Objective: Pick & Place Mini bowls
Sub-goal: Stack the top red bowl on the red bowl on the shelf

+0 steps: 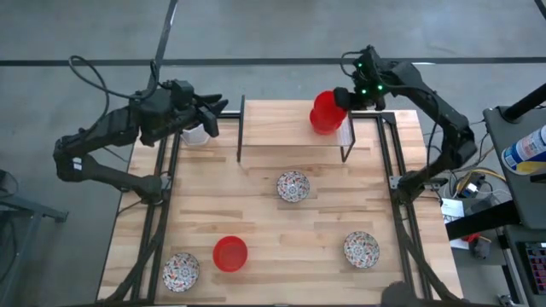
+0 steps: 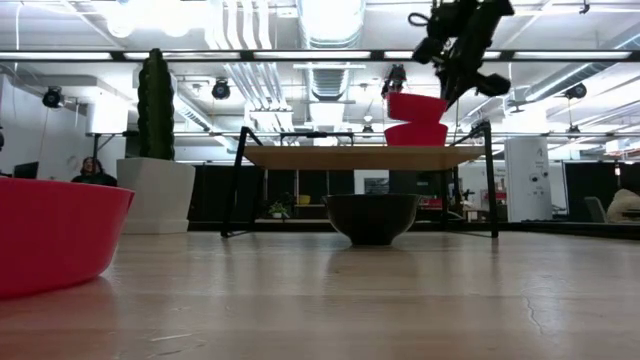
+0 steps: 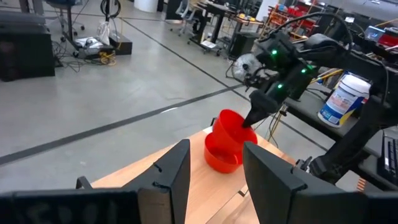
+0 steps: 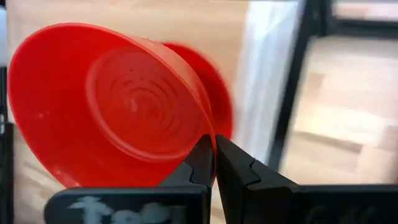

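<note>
Two plain red mini bowls are on the raised wooden shelf (image 1: 290, 128) at the table's far side: a lower one (image 2: 415, 134) stands on the shelf, and an upper one (image 1: 325, 106) (image 4: 106, 106) is tilted over it. My right gripper (image 4: 214, 155) (image 1: 345, 98) is shut on the upper bowl. A third red bowl (image 1: 229, 253) and three floral bowls (image 1: 293, 186) (image 1: 361, 249) (image 1: 181, 270) stand on the tabletop. My left gripper (image 3: 214, 180) (image 1: 209, 111) waits open above the table's far left, touching nothing. My right gripper pinches the upper red bowl's rim (image 4: 207, 134), on the side toward the table's right, one finger inside the bowl and one outside. The fingers slant down from above and from the right. The bowl is tilted over the lower red bowl (image 4: 217, 93); whether it touches it, I cannot tell.
The shelf stands on a black frame (image 1: 241, 128) over the table's far middle. A white pot (image 1: 194, 135) with a tall cactus (image 2: 155, 105) sits under my left arm at the far left. Bare wood lies between the bowls on the tabletop.
</note>
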Controlling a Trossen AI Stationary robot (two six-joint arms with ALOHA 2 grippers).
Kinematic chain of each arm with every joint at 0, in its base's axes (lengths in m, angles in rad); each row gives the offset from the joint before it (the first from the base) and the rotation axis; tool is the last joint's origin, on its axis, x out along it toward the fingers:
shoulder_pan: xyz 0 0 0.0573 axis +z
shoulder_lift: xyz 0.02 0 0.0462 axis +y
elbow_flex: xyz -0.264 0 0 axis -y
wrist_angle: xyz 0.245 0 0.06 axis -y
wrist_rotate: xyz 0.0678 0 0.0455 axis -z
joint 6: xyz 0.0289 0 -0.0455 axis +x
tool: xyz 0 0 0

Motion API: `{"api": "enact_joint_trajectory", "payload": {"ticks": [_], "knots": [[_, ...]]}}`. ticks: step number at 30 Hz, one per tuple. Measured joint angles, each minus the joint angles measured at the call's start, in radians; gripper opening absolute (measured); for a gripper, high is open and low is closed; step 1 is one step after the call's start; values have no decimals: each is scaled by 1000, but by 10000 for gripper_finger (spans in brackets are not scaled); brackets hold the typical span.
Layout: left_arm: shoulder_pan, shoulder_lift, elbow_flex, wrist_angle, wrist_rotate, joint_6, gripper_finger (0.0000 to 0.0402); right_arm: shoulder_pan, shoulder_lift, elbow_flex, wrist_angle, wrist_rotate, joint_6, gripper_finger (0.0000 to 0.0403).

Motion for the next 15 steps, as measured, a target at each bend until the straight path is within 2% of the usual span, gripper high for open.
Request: {"api": "enact_joint_trajectory", "payload": {"ticks": [8,15], "knots": [[0,2,-19,1,3,-8,140,-2,91,0,-15,-14,-1,8],[0,4,-28,5,5,-8,140,-2,116,0,-44,-15,-8,8]]}}
